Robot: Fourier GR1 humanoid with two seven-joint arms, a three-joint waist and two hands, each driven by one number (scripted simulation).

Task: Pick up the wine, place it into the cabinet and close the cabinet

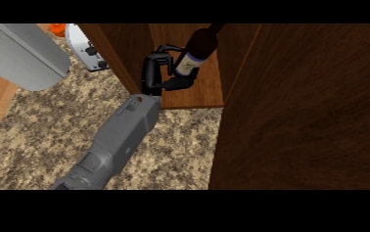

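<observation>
The wine bottle [198, 47] is dark with a pale label. It leans inside the open cabinet, neck pointing up and to the right, its lower end above the wooden shelf [202, 94]. My left hand [153, 72] reaches in from the lower left and is shut on the bottle: its fingers curl over the far side and the thumb presses the near side at the label. The bottle's base is hidden behind the hand. The right hand does not show.
The cabinet's open door [296, 108] is a large dark wood panel filling the right side. A grey rounded object [25, 55], a white appliance [86, 50] and something orange [57, 29] stand at the upper left on the speckled counter [180, 148].
</observation>
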